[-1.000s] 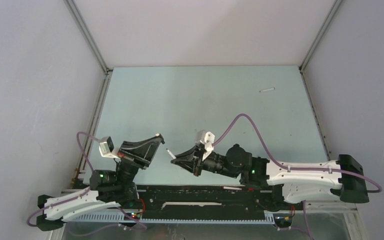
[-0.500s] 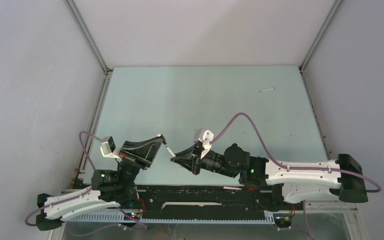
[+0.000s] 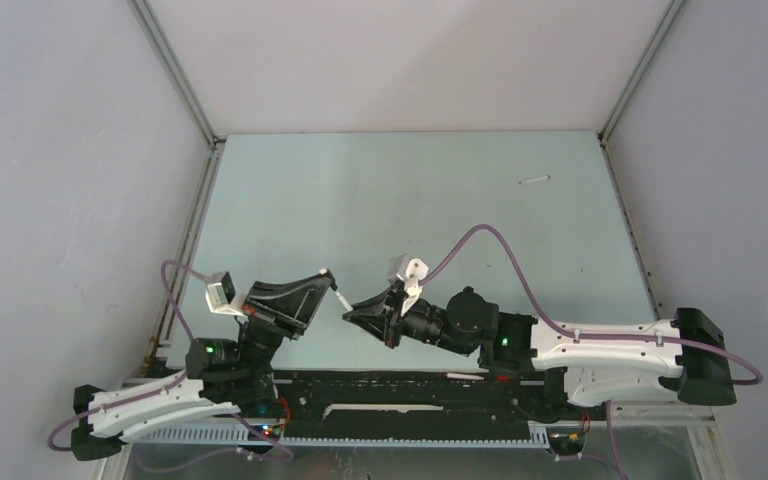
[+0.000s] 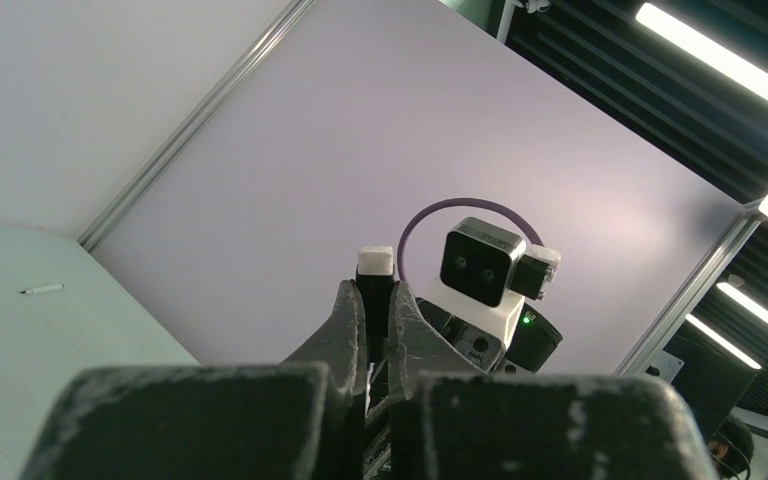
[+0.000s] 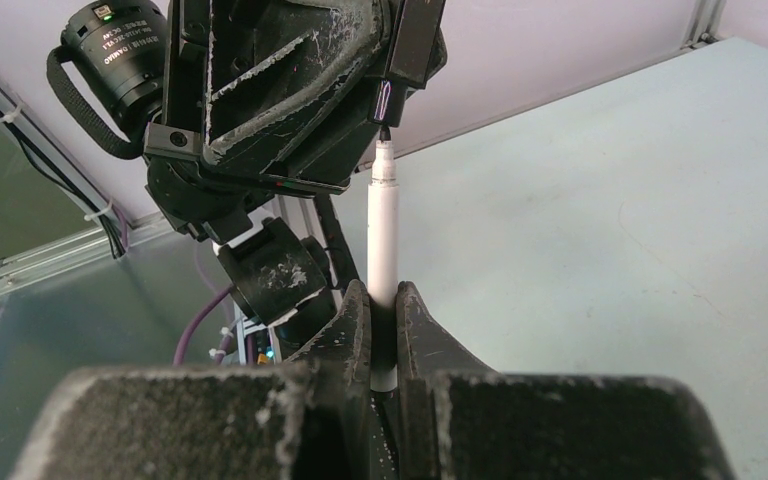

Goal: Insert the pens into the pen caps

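Wht pen [image 5: 382, 240], lt-teal table [image 5: 610, 200]

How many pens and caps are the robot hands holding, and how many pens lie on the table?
Held pen, right gripper: 1
Pen cap, left gripper: 1
Loose pen on the table: 1
Total: 3

3 cams: 1 overhead, 2 wrist-mounted.
Top: high at near edge, looking down on whole table [image 3: 410, 200]. Left wrist: close, tilted up past its fingers [image 4: 345, 330] at right wrist camera [image 4: 480, 262]. Right wrist: close, faces left gripper [image 5: 390, 95]. Top and left wrist share loose pen [image 3: 534, 180].
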`<state>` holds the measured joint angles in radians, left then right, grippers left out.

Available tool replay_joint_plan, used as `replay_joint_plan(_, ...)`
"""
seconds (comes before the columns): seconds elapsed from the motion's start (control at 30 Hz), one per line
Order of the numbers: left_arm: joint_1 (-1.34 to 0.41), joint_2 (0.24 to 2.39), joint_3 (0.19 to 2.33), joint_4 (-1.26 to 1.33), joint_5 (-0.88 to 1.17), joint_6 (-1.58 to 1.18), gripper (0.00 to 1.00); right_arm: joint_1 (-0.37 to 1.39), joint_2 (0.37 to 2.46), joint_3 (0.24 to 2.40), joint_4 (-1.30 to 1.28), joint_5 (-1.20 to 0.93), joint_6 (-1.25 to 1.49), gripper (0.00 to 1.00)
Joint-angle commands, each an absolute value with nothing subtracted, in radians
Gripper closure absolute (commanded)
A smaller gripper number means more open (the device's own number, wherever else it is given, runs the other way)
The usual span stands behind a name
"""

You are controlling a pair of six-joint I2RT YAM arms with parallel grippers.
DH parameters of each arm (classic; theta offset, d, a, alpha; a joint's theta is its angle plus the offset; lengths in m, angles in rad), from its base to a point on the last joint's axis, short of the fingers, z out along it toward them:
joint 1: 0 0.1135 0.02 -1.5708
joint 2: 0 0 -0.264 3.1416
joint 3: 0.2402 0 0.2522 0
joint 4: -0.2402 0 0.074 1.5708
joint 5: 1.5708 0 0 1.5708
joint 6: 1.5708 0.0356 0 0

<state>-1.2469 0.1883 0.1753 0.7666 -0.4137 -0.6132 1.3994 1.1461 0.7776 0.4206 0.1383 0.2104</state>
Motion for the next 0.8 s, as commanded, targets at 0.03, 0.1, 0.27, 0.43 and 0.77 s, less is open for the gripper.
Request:
replay_joint_plan(0.03, -1.241, 0.194, 0.155, 0.796, -0.410, -0.619, 1.00, 1.406, 1.131, 0.825, 0.429, 0.160, 0.216, 1.00)
replay_joint_plan(0.1, -1.241, 0.195, 0.161, 0.795, -0.409, -0.615, 1.00, 1.408, 1.129, 0.825, 0.428, 0.160, 0.216, 1.00)
replay_joint_plan(0.27, -1.241, 0.198, 0.167, 0.789, -0.412, -0.608, 1.00, 1.411, 1.126, 0.825, 0.431, 0.154, 0.213, 1.00)
replay_joint_plan(0.43, -1.241, 0.193, 0.164, 0.791, -0.423, -0.603, 1.00, 1.414, 1.123, 0.825, 0.430, 0.164, 0.210, 1.00)
replay_joint_plan(0.77, -1.241, 0.184, 0.170, 0.776, -0.419, -0.602, 1.00, 1.417, 1.120, 0.825, 0.434, 0.180, 0.208, 1.00)
